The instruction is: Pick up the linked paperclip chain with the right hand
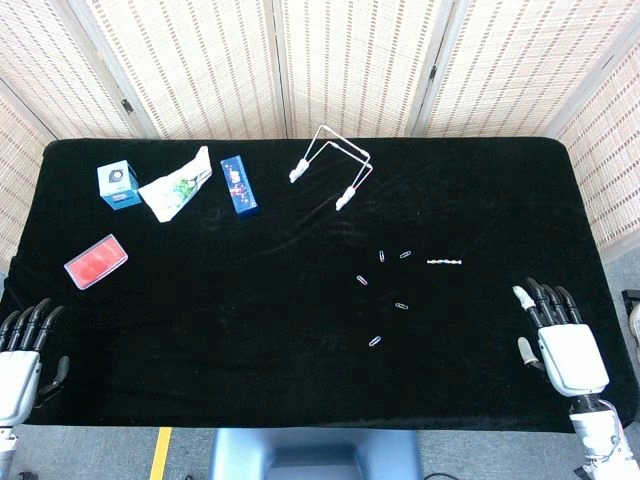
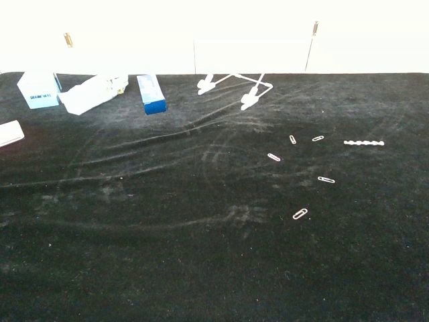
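Note:
The linked paperclip chain (image 1: 444, 262) lies flat on the black table as a short silver line, right of centre; the chest view shows the chain (image 2: 364, 143) at the right. My right hand (image 1: 558, 338) hovers above the table near its front right corner, fingers apart and holding nothing, well short of the chain. My left hand (image 1: 24, 352) hovers at the front left edge, fingers extended and empty. Neither hand appears in the chest view.
Several loose paperclips (image 1: 386, 256) lie scattered left of the chain. A white wire stand (image 1: 330, 165) stands behind them. A blue box (image 1: 238, 185), a white packet (image 1: 175, 187), a light-blue box (image 1: 117, 184) and a red case (image 1: 96, 261) sit at left.

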`<state>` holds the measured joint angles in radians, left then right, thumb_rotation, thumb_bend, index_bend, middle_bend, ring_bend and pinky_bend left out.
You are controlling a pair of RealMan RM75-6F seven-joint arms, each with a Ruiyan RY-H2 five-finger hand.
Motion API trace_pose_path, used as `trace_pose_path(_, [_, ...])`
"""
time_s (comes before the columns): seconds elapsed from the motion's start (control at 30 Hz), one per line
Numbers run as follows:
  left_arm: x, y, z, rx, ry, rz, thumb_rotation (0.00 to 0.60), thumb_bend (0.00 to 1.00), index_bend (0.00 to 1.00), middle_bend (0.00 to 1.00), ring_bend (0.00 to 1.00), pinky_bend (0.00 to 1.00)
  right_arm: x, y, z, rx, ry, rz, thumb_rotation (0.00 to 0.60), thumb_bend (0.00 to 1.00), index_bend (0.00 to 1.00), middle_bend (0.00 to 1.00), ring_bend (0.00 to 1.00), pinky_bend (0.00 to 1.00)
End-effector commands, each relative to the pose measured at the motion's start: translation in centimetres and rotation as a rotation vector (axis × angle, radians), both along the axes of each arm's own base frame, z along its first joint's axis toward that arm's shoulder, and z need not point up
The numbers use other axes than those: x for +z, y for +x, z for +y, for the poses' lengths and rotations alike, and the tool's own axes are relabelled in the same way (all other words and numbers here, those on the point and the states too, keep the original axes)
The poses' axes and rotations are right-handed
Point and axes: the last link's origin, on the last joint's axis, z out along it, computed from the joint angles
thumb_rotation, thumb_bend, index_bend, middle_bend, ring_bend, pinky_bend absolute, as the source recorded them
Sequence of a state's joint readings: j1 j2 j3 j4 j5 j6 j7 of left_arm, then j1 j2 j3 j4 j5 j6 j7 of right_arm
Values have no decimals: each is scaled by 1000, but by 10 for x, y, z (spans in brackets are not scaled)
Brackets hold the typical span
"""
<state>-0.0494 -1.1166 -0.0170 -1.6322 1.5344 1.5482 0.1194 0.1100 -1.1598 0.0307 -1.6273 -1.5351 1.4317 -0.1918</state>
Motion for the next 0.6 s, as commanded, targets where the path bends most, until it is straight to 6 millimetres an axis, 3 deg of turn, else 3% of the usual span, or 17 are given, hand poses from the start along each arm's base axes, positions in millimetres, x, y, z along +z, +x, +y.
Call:
trace_pose_path(0.03, [3, 1, -1, -1, 16, -13, 600, 559, 0, 0, 0, 0, 0, 0, -1, -1, 4, -8, 600, 477, 0, 0, 0, 0])
trace_pose_path(0.4, [1, 0, 4, 12, -5, -19, 600, 560, 0, 0, 0, 0, -9, -2, -5, -3, 38, 1, 600, 477, 0, 0, 0, 0])
trace_pose_path(0.53, [3, -2, 5, 25, -1, -41, 600, 559, 0, 0, 0, 0, -21, 6, -26, 33, 96, -9, 600, 476, 42, 0, 0, 0])
trace_pose_path(0.6, [2, -2, 7, 26, 6, -46, 600, 560, 0, 0, 0, 0, -25, 13, -41, 58, 110, -3, 600, 475, 120, 0, 0, 0])
